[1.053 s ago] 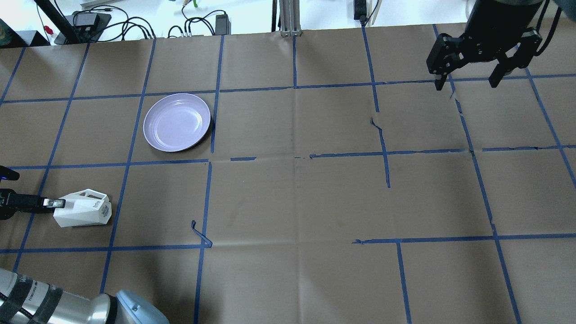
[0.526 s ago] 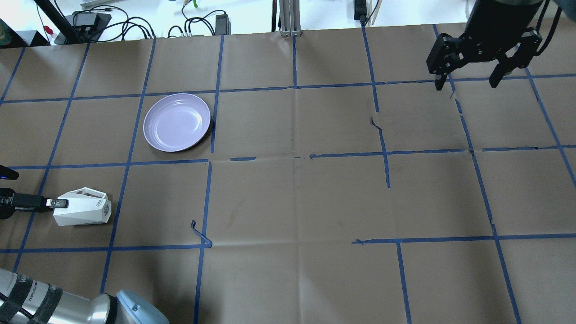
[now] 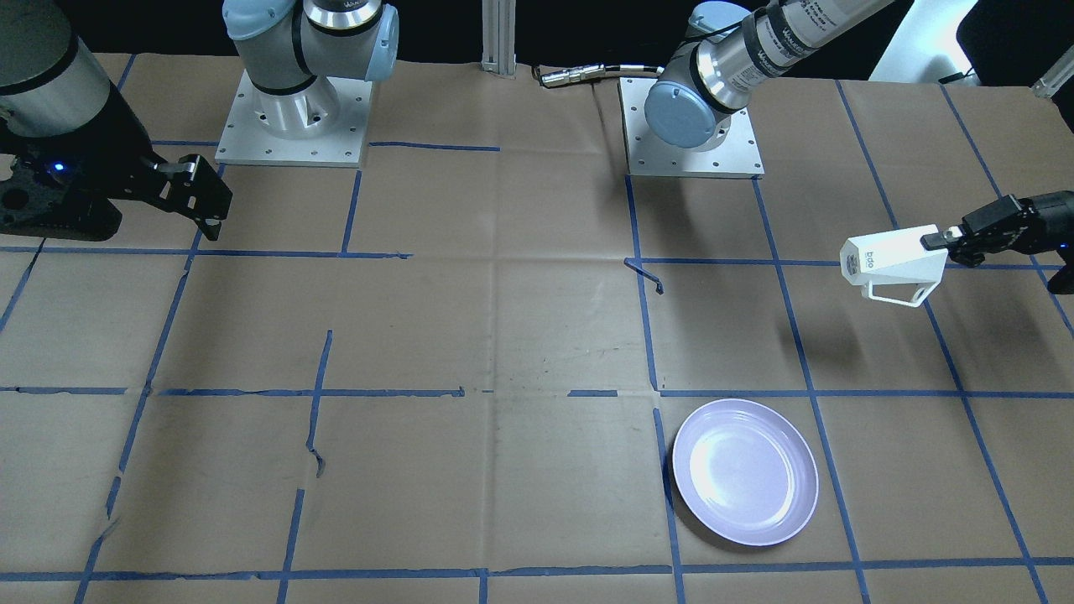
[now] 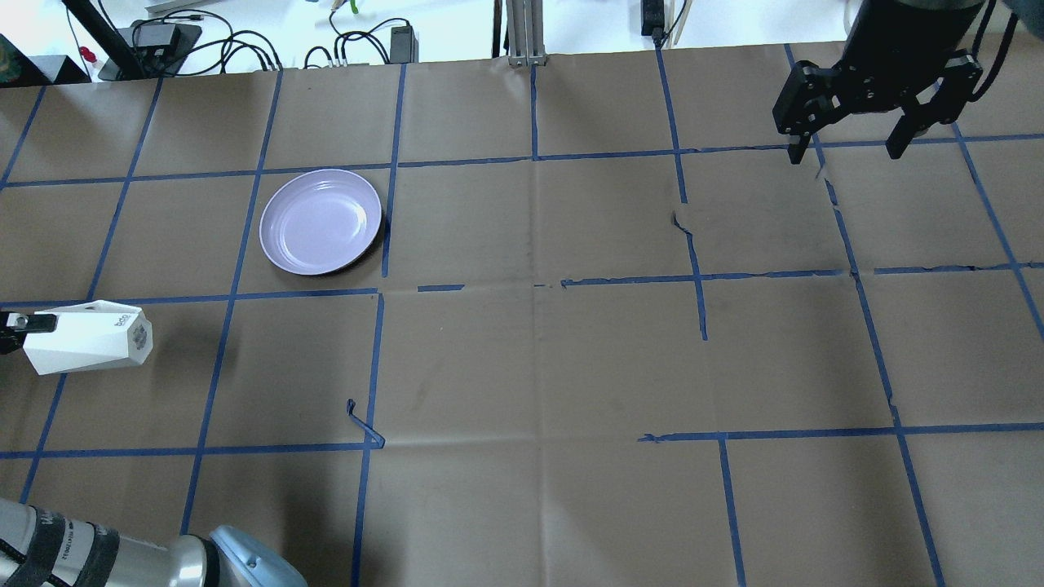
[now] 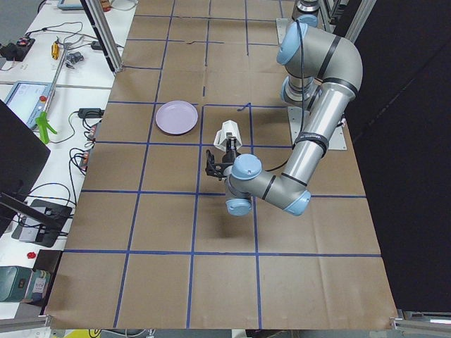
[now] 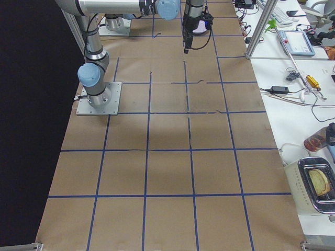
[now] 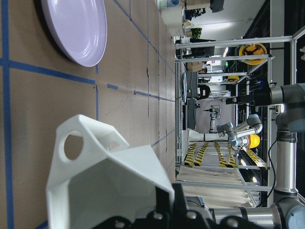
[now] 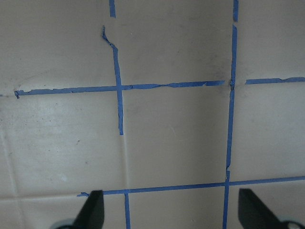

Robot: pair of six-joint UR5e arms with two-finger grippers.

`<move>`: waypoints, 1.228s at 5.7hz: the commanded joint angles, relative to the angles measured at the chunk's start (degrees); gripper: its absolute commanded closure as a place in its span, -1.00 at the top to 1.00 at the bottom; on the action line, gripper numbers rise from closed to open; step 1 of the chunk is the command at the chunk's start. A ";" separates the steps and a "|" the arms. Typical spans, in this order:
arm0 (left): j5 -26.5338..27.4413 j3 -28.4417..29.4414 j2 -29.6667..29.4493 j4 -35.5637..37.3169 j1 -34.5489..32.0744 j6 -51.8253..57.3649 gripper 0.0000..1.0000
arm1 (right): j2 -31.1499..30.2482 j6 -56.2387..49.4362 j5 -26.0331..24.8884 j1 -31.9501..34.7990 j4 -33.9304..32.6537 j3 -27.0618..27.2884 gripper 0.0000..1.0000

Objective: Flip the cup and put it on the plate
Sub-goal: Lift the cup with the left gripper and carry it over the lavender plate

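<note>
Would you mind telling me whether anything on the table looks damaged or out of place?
A tape strip has peeled loose and lies crooked on the paper, which is itself torn farther toward the robot's right. The plate looks intact.

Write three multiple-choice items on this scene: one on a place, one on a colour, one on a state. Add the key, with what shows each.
1. Where is the cup?
A. On the plate
B. In the left gripper, in the air
C. Under the right gripper

2. What colour is the plate?
A. Pale lavender
B. Green
C. Red

3. The right gripper is:
A. Shut on the cup
B. Shut, empty
C. Open, empty

Key: B, the gripper holds the cup by its rim, clear of the table; A, both fixed views show lavender; C, its jaws stand wide apart with nothing between.
</note>
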 commanded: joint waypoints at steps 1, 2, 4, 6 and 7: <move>-6.06 0.94 8.66 -0.51 -7.81 -12.70 -1.00 | 0.00 0.00 0.00 0.00 -0.06 0.00 1.00; -6.88 0.94 14.63 7.15 -15.35 -22.87 -0.99 | 0.00 0.00 0.00 0.00 -0.06 0.00 1.00; 4.26 0.94 18.29 38.71 -34.29 -57.00 -1.00 | 0.00 0.00 0.00 0.00 -0.06 0.00 1.00; 23.33 2.16 13.58 61.37 -51.91 -72.07 -1.00 | 0.00 0.00 0.00 0.00 0.03 0.00 1.00; 31.79 8.00 9.46 62.50 -55.47 -71.32 -1.00 | 0.00 0.00 0.00 0.00 0.03 0.00 1.00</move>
